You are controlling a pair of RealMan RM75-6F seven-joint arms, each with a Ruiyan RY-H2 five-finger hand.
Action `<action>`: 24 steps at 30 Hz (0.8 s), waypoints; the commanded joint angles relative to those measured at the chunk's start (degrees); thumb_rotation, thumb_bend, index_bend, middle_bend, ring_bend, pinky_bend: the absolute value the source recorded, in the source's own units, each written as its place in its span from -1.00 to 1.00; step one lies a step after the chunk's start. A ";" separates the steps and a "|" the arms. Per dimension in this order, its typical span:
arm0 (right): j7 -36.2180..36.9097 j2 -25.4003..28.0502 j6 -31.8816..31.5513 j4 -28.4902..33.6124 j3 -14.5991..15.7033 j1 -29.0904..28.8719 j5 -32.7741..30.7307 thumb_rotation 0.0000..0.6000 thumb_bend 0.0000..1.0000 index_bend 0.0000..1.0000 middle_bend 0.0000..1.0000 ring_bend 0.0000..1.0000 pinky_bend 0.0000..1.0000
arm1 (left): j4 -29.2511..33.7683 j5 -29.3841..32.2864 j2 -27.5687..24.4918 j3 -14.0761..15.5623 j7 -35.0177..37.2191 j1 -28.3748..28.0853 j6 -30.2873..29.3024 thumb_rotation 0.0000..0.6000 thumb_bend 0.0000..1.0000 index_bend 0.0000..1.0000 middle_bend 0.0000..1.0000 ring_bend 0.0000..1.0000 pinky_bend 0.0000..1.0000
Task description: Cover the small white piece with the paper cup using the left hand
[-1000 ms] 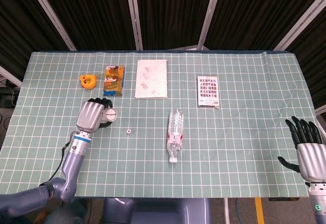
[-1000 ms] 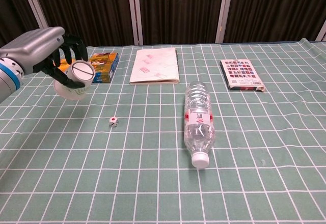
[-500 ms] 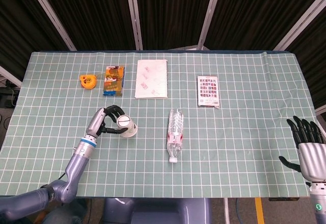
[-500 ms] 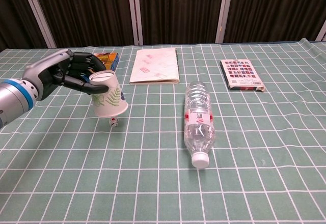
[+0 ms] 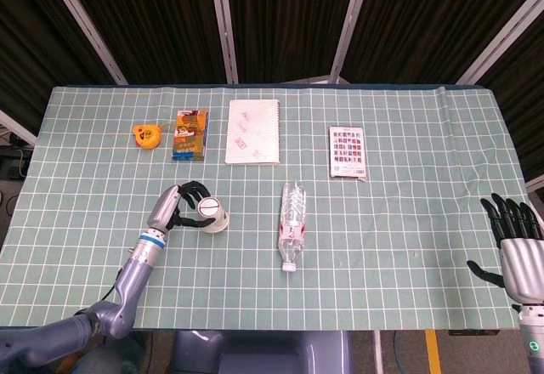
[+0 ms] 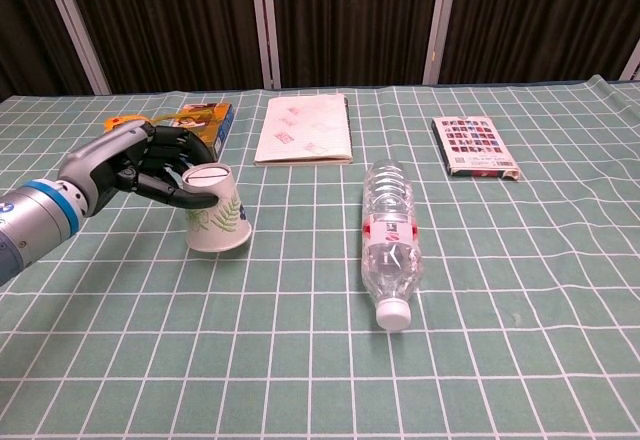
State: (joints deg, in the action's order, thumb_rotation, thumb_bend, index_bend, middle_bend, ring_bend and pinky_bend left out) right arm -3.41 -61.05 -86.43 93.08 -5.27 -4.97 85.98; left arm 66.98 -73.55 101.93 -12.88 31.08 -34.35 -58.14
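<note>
A white paper cup [image 6: 216, 209] with a green leaf print stands upside down on the green checked cloth, slightly tilted; in the head view the paper cup [image 5: 212, 214] is left of the bottle. My left hand [image 6: 145, 166] grips it from the left, fingers curled round its upper end; the head view shows the left hand [image 5: 180, 206] beside it. The small white piece is hidden, no longer visible where it lay. My right hand [image 5: 518, 251] hovers at the table's far right edge, fingers spread, holding nothing.
A clear plastic bottle [image 6: 392, 240] lies right of the cup. At the back lie a notebook [image 5: 253, 131], a small colourful box [image 5: 189, 134], an orange tape measure [image 5: 146, 135] and a card pack [image 5: 348, 151].
My left hand swung the cup from on its side at the left, turned it mouth-down and lowered it over the spot of the small white piece, which has gone from sight.
</note>
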 commanded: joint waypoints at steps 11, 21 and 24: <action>0.02 0.21 -0.36 0.31 -0.02 0.14 0.19 1.00 -1.00 -1.00 -1.00 -1.00 -1.00 | 1.95 -5.06 -3.51 0.90 -2.15 1.33 -6.16 1.00 -1.00 -1.00 -1.00 -1.00 -1.00; 0.59 0.85 -1.84 1.10 0.39 0.78 1.70 1.00 -1.00 -1.00 -1.00 -1.00 -1.00 | 16.74 -8.17 -22.11 1.89 -16.32 9.09 -17.93 1.00 -1.00 -1.00 -1.00 -1.00 -1.00; 0.45 1.00 -2.40 1.81 0.70 0.85 2.95 1.00 -1.00 -1.00 -1.00 -1.00 -1.00 | 21.44 -6.16 -29.90 4.06 -28.75 14.93 -23.06 1.00 -1.00 -1.00 -1.00 -1.00 -1.00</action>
State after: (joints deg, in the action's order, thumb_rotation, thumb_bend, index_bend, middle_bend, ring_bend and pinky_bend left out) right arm -2.87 -60.13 -88.60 94.59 -4.73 -4.17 88.49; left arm 81.18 -80.98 82.44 -11.17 15.98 -26.59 -74.47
